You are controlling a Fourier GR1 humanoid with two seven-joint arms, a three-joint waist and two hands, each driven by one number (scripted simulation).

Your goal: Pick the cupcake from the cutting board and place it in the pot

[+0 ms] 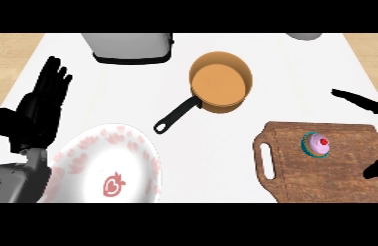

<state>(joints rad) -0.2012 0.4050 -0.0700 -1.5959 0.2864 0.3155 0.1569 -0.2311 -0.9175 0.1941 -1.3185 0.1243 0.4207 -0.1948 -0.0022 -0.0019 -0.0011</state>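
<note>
Sitting on the cutting board by the table's right edge is the cupcake. The orange pot waits mid-table. Left hand rests with straight fingers; right hand fingers spread, holding nothing.

Our grey-and-black arms

Matte black left hand on our smooth grey forearm; slim black right hand at right edge.
</note>
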